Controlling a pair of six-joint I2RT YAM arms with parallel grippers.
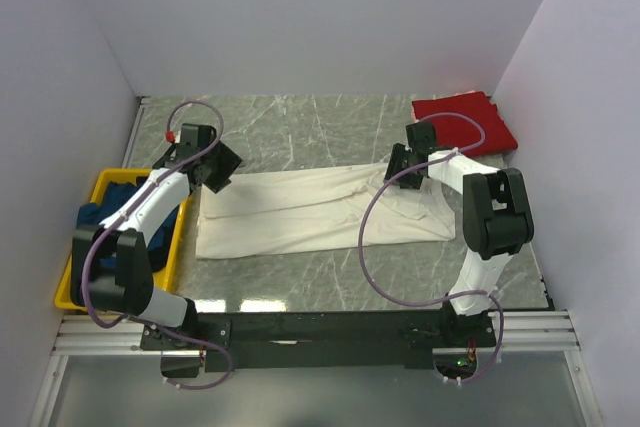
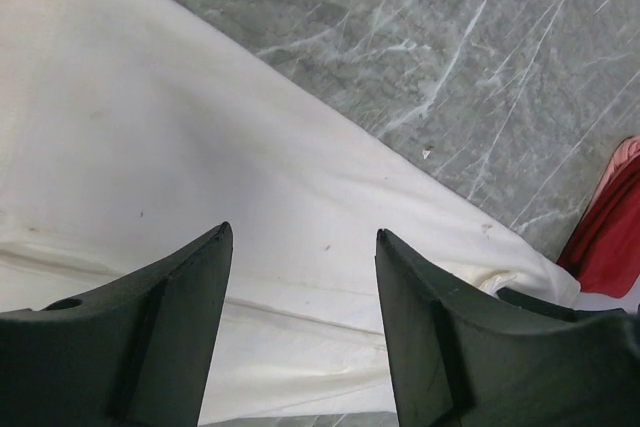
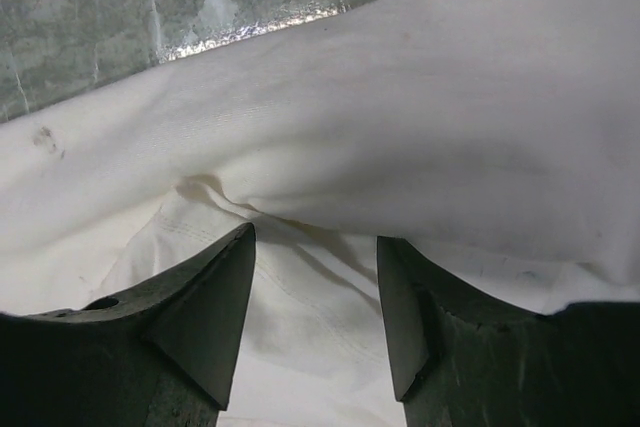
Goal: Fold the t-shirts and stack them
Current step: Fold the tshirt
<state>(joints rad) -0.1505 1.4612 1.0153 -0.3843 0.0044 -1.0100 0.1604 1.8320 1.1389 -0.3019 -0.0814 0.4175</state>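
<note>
The plain cream-white t-shirt (image 1: 300, 215) looks partly folded mid-table beneath the spread, empty left gripper (image 1: 222, 169) and right gripper (image 1: 400, 162), while the bright red t-shirt (image 1: 465, 119) sits folded far right and the dark blue t-shirt (image 1: 100, 212) waits in the yellow plastic tray (image 1: 66, 287).

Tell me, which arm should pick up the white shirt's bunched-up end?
Probably right. The right gripper, open, hangs just over the bunched fold of the white shirt; the left gripper sits at the flat other end.

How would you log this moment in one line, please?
white shirt: partly folded | left gripper, right gripper: open over it | red shirt: folded, far right | blue shirt: in tray
</note>
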